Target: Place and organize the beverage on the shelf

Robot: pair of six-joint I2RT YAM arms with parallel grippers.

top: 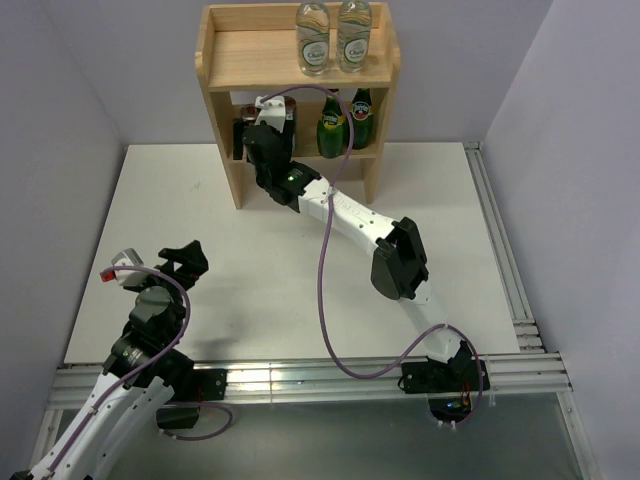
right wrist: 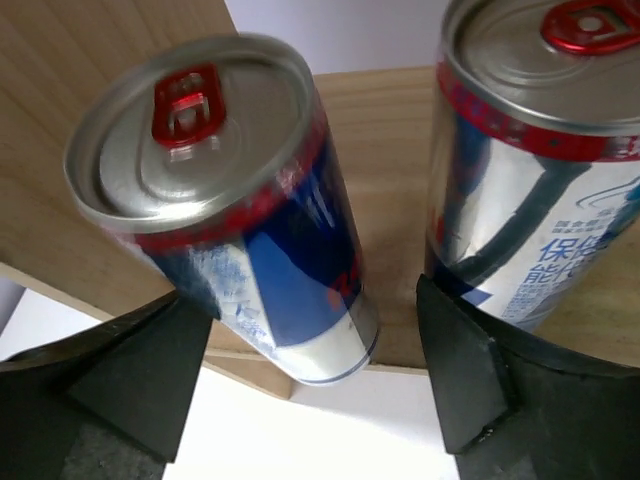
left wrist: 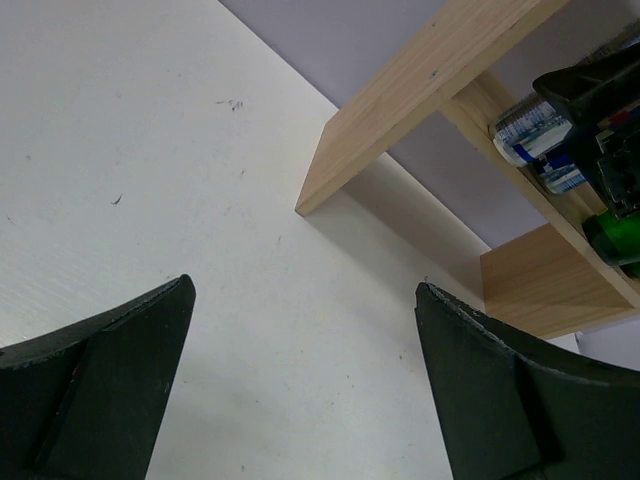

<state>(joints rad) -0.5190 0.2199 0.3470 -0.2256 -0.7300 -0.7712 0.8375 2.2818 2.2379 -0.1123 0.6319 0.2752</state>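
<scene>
The pine shelf (top: 255, 47) stands at the table's far side. Two clear water bottles (top: 332, 36) stand on its top board. Two green glass bottles (top: 346, 122) stand at the right of the middle tier. My right gripper (top: 266, 112) reaches into the left of that tier. In the right wrist view it (right wrist: 300, 310) is open around one silver-blue-red can (right wrist: 250, 200), which stands at the tier's front edge, touches the left finger and is apart from the right one. The second can (right wrist: 540, 170) stands just beyond the right finger (right wrist: 465, 370). My left gripper (top: 185, 258) (left wrist: 305, 290) is open and empty over the table's front left.
The white table (top: 250, 250) lies between both arms. Metal rails (top: 500, 270) run along its right and front edges. A purple cable (top: 325, 270) loops from the right arm. In the left wrist view the shelf's side panel (left wrist: 400, 110) and a can (left wrist: 535, 130) show.
</scene>
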